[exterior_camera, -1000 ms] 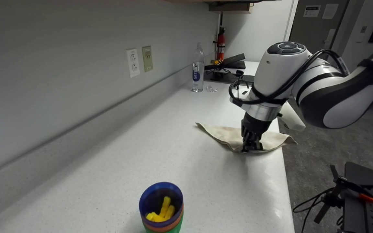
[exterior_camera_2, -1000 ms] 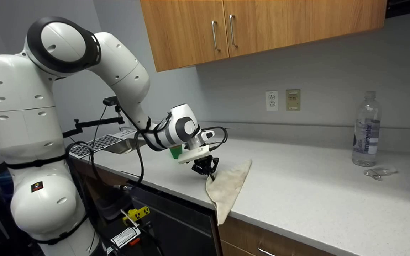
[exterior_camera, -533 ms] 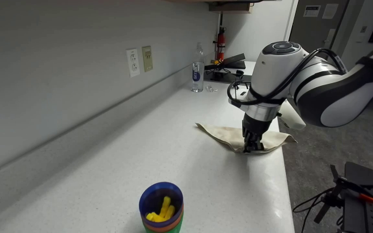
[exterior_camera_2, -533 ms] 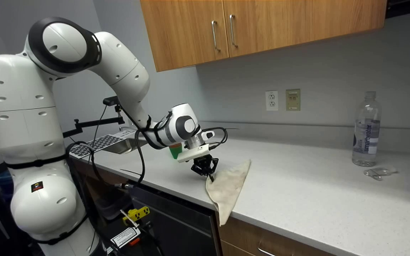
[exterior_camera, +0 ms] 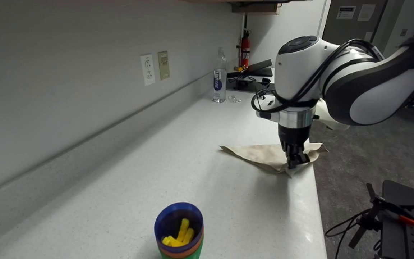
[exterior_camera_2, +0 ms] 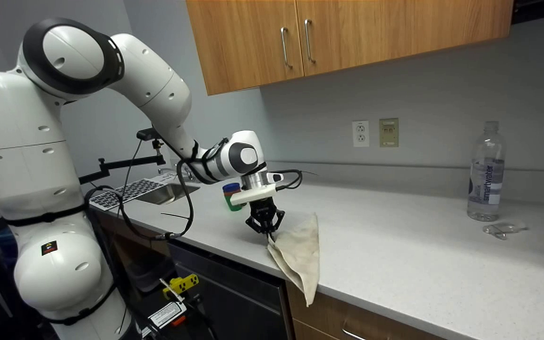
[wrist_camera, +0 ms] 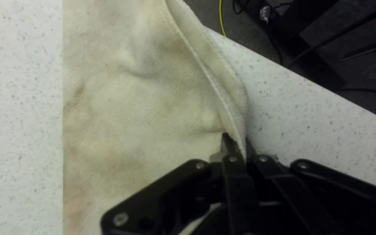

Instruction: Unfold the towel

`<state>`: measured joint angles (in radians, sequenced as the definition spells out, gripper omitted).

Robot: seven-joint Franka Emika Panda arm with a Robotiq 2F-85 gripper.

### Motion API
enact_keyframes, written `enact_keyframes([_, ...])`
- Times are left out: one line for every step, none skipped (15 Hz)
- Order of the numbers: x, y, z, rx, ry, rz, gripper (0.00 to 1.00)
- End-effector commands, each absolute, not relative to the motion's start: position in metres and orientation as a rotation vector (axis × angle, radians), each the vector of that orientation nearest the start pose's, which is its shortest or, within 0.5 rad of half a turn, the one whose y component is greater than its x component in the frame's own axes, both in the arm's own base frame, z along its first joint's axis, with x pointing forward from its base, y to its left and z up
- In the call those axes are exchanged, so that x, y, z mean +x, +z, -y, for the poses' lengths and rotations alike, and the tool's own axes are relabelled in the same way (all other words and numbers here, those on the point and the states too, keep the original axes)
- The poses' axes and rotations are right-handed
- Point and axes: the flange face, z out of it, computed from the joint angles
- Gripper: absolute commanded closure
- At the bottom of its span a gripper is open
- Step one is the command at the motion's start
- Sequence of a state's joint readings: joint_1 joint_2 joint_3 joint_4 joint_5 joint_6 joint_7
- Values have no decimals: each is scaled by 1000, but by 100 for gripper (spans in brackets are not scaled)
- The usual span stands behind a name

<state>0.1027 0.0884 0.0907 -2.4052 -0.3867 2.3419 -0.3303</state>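
An edge of the cream cloth towel [wrist_camera: 135, 107] is pinched in the closed black gripper [wrist_camera: 238, 143]; whether one layer or both cannot be told. It is laid on the speckled white countertop [exterior_camera_2: 395, 245], one corner overhanging; its straight, probably folded side lies opposite the pinch and would be crossed in unfolding.

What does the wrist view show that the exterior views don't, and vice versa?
Only the wrist view shows what looks like a thin yellow cable.
Only the exterior views show the clear plastic bottle, the stacked blue, orange and green cups and the white rectangular wall outlet.
All show the black two-fingered gripper, the beige cloth towel and the speckled white countertop; the pinch on the towel's edge is clearest from the wrist.
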Motion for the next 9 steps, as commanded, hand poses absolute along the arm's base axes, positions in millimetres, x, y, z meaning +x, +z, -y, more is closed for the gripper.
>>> enact_keyframes([474,277,-84,-3055,361,1373,99])
enact_keyframes([475,276,-84,-3042,358,1381,99])
enact_keyframes([476,277,-85,-3026,350,1389,99])
enact_keyframes([477,277,-86,-3022,340,1395,99])
enact_keyframes([477,277,-87,-3007,338,1409,99])
enact_keyframes([478,277,-88,-3004,333,1408,99])
enact_keyframes([478,278,-88,-2996,332,1414,99])
enact_keyframes([479,278,-89,-2989,334,1414,99])
enact_keyframes([479,279,-90,-2987,335,1411,84])
